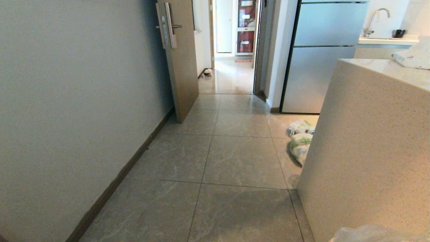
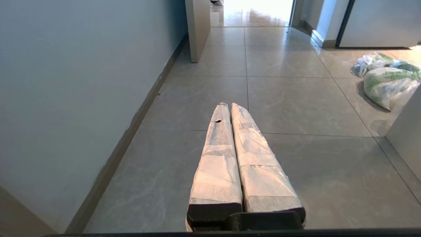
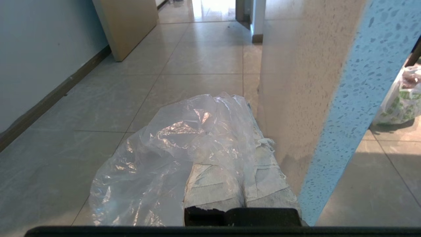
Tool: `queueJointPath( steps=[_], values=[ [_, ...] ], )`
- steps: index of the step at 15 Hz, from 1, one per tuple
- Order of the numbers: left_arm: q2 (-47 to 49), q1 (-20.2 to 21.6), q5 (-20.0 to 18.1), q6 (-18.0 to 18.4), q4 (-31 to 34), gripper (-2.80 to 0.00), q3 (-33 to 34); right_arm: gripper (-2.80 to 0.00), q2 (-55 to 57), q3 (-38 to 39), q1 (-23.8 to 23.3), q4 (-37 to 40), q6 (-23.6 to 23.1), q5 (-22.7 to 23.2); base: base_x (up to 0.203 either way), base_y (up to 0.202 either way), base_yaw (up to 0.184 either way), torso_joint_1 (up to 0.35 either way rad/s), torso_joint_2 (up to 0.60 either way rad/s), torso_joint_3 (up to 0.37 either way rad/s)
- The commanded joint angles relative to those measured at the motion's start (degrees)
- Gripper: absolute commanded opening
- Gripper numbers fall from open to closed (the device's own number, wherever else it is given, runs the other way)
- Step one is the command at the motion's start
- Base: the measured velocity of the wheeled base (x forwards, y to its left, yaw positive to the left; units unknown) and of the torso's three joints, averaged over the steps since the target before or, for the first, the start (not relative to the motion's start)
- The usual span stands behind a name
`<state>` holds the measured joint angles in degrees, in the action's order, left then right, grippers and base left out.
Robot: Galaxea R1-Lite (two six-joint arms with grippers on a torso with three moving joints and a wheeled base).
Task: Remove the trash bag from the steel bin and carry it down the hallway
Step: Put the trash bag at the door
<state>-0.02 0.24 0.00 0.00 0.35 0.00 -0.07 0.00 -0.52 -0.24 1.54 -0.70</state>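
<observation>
Over glossy tiles, right claw (image 3: 230, 138) pinching crinkly clear trash bag (image 3: 158, 158)

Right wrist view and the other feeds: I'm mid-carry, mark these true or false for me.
1. The right gripper is shut on the trash bag. True.
2. The left gripper carries a bag. False: its jaws are shut on nothing.
3. The wooden door ahead is closed. False: it stands open.
4. Two white bags with green print lie on the floor by the counter. True.
5. The steel bin stands ahead. False: none is in view.
</observation>
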Motion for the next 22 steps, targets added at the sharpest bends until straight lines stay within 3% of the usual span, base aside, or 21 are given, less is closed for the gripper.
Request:
queueJointPath(
  steps=[1,4,10,19,22],
  values=[
    [0.02,0.02,0.00,0.22,-0.09,-2.80,0.09,-2.80,-0.01,0.09,0.00,-0.02,0.04,0.00,0.000,0.000,0.000,0.000,0.00,0.000],
    [0.02,0.02,0.00,0.00,-0.08,-2.80,0.09,-2.80,0.07,0.09,0.00,-0.02,0.04,0.00,0.000,0.000,0.000,0.000,0.00,0.000],
    [0.02,0.02,0.00,0.09,0.00,-2.80,0.09,-2.80,-0.01,0.09,0.00,-0.10,0.13,0.00,-0.001,0.144,0.003,0.000,0.00,0.003],
    [0.02,0.02,0.00,0.00,0.00,-2.80,0.09,-2.80,-0.01,0.09,0.00,-0.20,-0.04,0.09,0.000,0.000,0.000,0.000,0.00,0.000],
    [0.02,0.02,0.01,0.00,0.00,-2.80,0.09,-2.80,0.03,0.09,0.00,-0.11,-0.13,0.18,0.162,0.000,0.001,0.003,0.00,0.006]
  ],
)
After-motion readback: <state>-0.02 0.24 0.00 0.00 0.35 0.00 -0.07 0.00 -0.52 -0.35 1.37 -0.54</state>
